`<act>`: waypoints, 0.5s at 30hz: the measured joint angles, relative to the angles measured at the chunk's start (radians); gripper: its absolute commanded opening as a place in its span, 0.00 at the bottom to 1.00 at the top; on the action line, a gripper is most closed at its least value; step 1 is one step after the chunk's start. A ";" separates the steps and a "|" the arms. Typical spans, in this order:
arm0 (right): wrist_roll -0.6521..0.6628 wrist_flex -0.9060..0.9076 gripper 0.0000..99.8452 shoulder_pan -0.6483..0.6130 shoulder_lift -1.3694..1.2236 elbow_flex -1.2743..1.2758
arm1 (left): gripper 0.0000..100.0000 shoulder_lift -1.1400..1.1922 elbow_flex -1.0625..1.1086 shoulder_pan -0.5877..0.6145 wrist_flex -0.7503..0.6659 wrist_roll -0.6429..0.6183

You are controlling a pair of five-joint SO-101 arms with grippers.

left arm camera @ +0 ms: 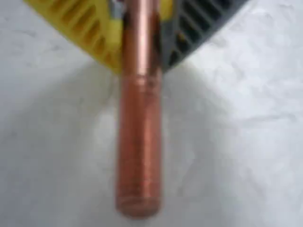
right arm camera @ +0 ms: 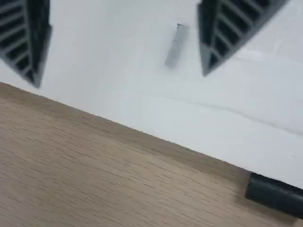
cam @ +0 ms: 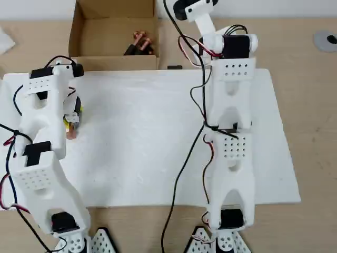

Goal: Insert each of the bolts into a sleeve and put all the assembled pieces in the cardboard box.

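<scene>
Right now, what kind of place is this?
Probably a robot workbench, maybe in a lab. A left arm and a right arm stand at a wooden table with a white mat. The left hand grips a copper bolt, and a cardboard box holds more copper pieces.

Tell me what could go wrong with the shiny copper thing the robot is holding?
The left hand pinches the copper piece only near one end, so it might slip and drop onto the white mat. The cardboard box has raised walls, so the long piece could bump one going in. The right hand hangs open near a small grey bit and might knock it.
</scene>
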State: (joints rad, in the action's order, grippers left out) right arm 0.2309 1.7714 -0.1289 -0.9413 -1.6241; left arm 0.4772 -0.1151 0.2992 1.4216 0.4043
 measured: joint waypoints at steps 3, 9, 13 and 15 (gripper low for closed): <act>0.000 0.000 0.25 0.000 0.000 0.000 | 0.01 0.003 -0.020 0.000 0.006 0.009; 0.000 0.000 0.25 0.000 0.000 0.000 | 0.01 -0.018 -0.133 0.038 0.002 0.232; 0.000 0.000 0.25 0.000 0.000 0.000 | 0.01 -0.124 -0.189 0.029 0.023 0.488; 0.000 0.000 0.25 0.000 0.000 0.000 | 0.01 -0.163 -0.192 0.002 0.095 0.660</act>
State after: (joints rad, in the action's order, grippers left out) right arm 0.2309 1.7714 -0.1289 -0.9413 -1.6241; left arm 0.3145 -0.3069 0.3007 1.5167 1.0641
